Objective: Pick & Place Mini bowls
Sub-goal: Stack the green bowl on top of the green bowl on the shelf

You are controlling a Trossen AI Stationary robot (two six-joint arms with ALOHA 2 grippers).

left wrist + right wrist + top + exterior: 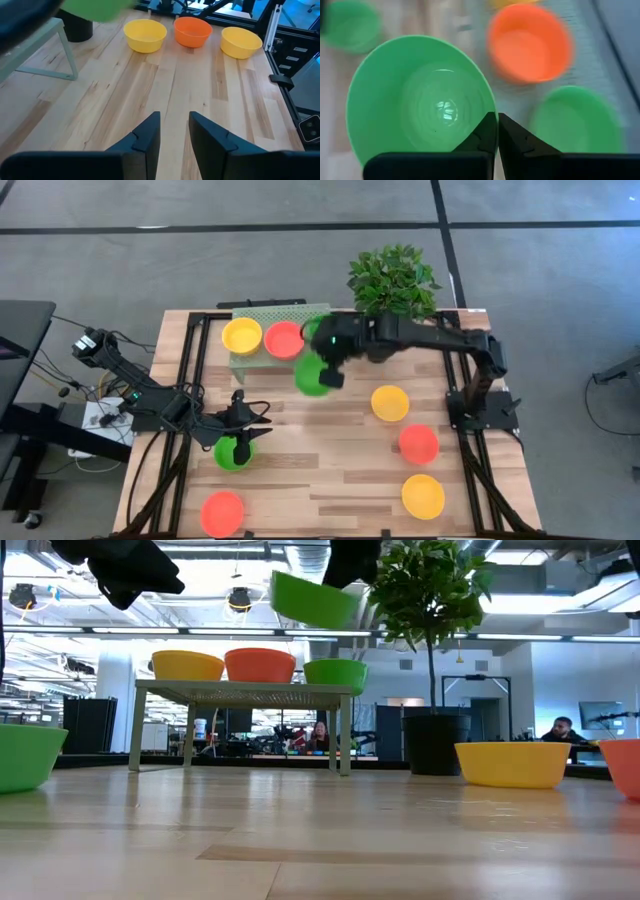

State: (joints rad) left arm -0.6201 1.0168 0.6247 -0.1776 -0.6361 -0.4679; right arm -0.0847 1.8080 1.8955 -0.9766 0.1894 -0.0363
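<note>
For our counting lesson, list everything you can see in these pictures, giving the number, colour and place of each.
yellow bowls: three; one on the rack, two on the table's right side
red bowls: three; one on the rack, one right, one at the near left corner
green bowls: three; one on the rack, one lifted beside the rack, one on the left
rack: one, pale green, far edge
plant: one, green, in a black pot, far right
table: one, light wood
people: two, far off in the room behind
left gripper: open, over the left green bowl
right gripper: shut on the lifted green bowl's rim
</note>
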